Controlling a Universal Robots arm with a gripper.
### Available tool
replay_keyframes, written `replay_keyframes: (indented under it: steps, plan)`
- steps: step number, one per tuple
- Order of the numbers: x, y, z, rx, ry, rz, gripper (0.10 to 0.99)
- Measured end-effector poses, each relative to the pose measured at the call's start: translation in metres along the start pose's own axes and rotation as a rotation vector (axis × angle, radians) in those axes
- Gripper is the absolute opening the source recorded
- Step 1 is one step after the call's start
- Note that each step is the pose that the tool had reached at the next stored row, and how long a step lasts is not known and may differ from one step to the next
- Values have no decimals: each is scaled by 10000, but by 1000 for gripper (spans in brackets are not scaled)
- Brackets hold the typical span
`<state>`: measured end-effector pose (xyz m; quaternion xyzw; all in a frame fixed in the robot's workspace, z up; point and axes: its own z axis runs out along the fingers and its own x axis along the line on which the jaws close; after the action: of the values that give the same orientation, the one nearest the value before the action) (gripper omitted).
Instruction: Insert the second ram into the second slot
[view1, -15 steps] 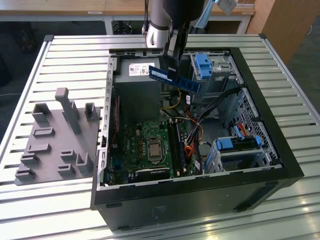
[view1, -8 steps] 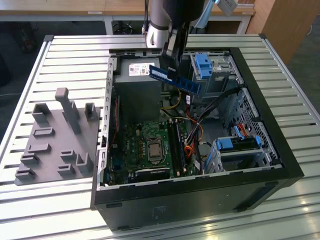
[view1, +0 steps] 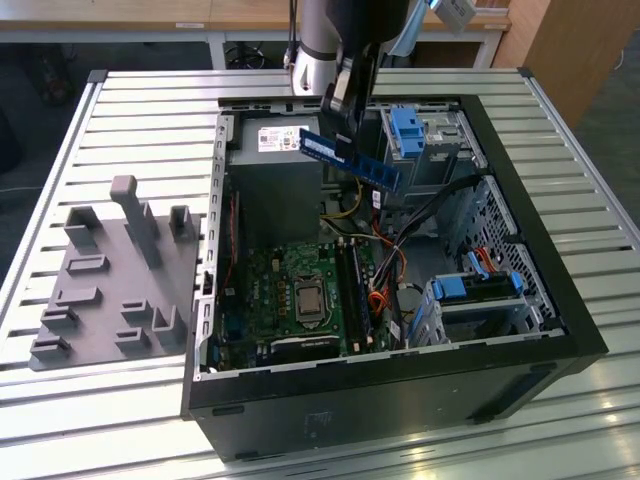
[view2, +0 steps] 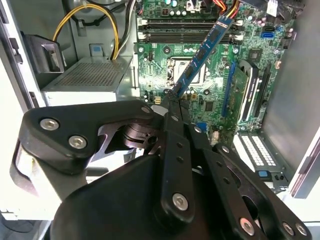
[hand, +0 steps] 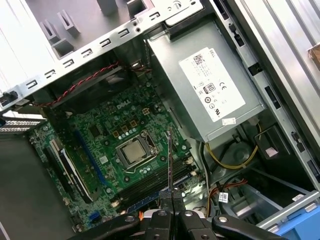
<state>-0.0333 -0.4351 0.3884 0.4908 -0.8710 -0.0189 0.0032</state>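
The second ram (view1: 372, 168) is a thin blue stick held in the air above the open computer case, tilted, over the power supply's edge. My gripper (view1: 340, 128) is shut on it near its middle. In the second wrist view the ram (view2: 202, 52) slants away from the gripper (view2: 172, 102) over the green motherboard. The first wrist view has the ram (hand: 170, 160) edge-on, rising from the gripper (hand: 170, 199). The black memory slots (view1: 355, 292) (view2: 187, 30) (hand: 155, 182) lie side by side beside the processor, well below the stick. I cannot tell which slot is filled.
A grey power supply (view1: 275, 170) (hand: 210, 85) fills the case's far corner. Cables (view1: 400, 230) cross near the slots. Light-blue drive latches (view1: 408, 130) (view1: 462, 288) sit on the exterior view's right. A grey fixture plate (view1: 110, 280) lies on the slatted table outside the case.
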Motion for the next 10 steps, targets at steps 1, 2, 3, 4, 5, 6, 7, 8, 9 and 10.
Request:
replay_keyframes:
  steps: [1, 2, 3, 4, 5, 6, 7, 8, 9, 10]
  plan:
    - [0, 0, 0, 1, 0, 48, 122]
    - [0, 0, 0, 2, -1, 95, 122]
    - [0, 0, 0, 3, -2, 143, 122]
    - [0, 0, 0, 4, -3, 195, 122]
    - [0, 0, 0, 5, -4, 244, 122]
    - [0, 0, 0, 7, -5, 292, 122]
    - [0, 0, 0, 7, -6, 339, 122]
    - [0, 0, 0, 8, -7, 387, 122]
    - [0, 0, 0, 9, -8, 435, 122]
    - [0, 0, -1, 10, -9, 482, 122]
